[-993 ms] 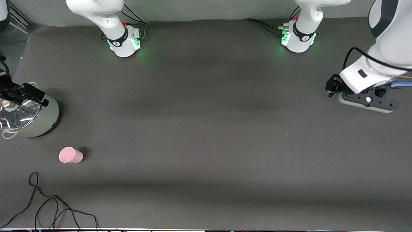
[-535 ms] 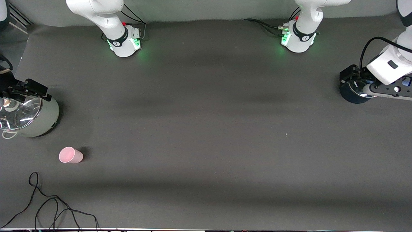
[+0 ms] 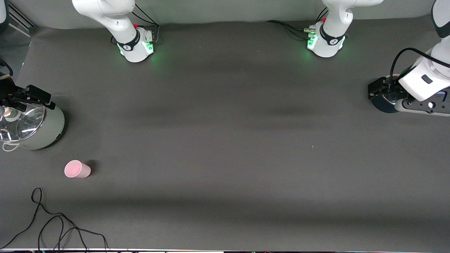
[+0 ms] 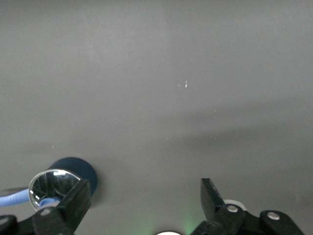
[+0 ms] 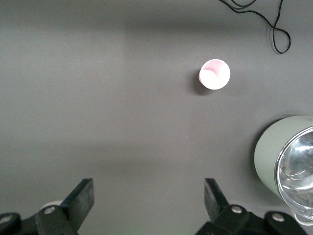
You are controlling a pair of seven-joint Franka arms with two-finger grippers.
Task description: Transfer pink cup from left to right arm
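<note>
The pink cup stands upright on the table at the right arm's end, nearer the front camera than the grey-green pot. It also shows in the right wrist view, mouth up, apart from the fingers. My right gripper is over the grey-green pot's glass lid, open and empty. My left gripper is at the left arm's end over the dark blue pot, open and empty.
The grey-green pot with its glass lid also shows in the right wrist view. The dark blue pot shows in the left wrist view beside one finger. A black cable lies loose near the front edge, close to the cup.
My left arm has shifted a little toward its end of the table, partly uncovering the dark blue pot. My right gripper has shifted a little over the glass lid. The cup has not moved.
</note>
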